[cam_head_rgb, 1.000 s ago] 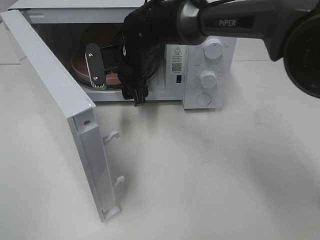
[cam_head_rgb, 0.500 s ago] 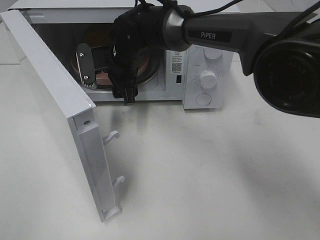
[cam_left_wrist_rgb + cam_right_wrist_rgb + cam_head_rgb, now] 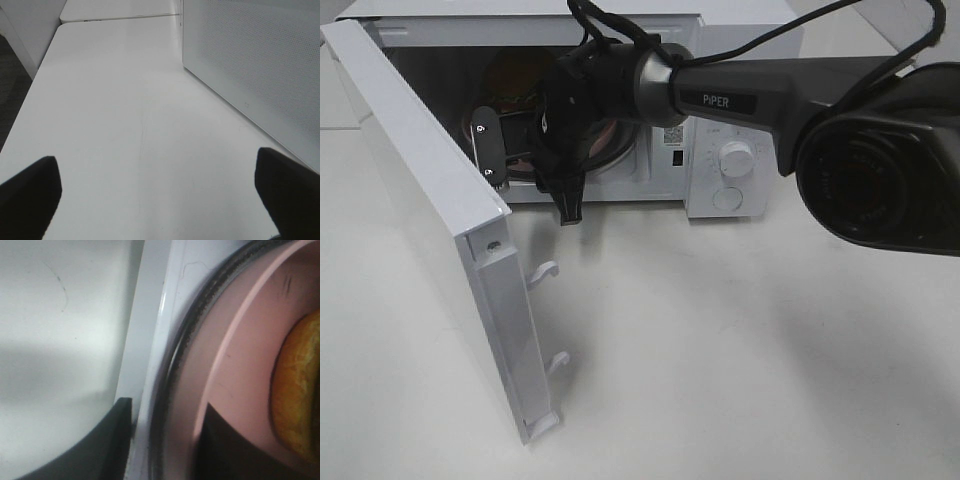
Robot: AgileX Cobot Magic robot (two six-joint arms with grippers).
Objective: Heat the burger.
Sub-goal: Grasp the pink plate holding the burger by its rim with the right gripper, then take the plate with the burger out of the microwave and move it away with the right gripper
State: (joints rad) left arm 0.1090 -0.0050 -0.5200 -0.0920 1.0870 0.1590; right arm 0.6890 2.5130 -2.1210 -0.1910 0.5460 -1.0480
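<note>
The burger (image 3: 300,390) shows in the right wrist view as a golden bun on the pink plate (image 3: 240,355). The plate lies on the glass turntable (image 3: 161,390) inside the open microwave (image 3: 730,160). In the exterior view my right arm hides part of the burger, and only a strip of the plate (image 3: 608,135) shows. My right gripper (image 3: 165,407) reaches into the cavity. Its jaws stand apart, one finger over the plate and the other outside the rim. My left gripper (image 3: 155,157) is open and empty over the bare table.
The microwave door (image 3: 430,200) is swung wide open to the front left, with its latch hooks sticking out to the right. Control knobs (image 3: 735,157) sit on the right panel. A white perforated panel (image 3: 250,65) stands close to the left gripper.
My right gripper has shifted left and slightly toward the cavity's front. More of the plate now shows to the right of the wrist. The door has not moved.
</note>
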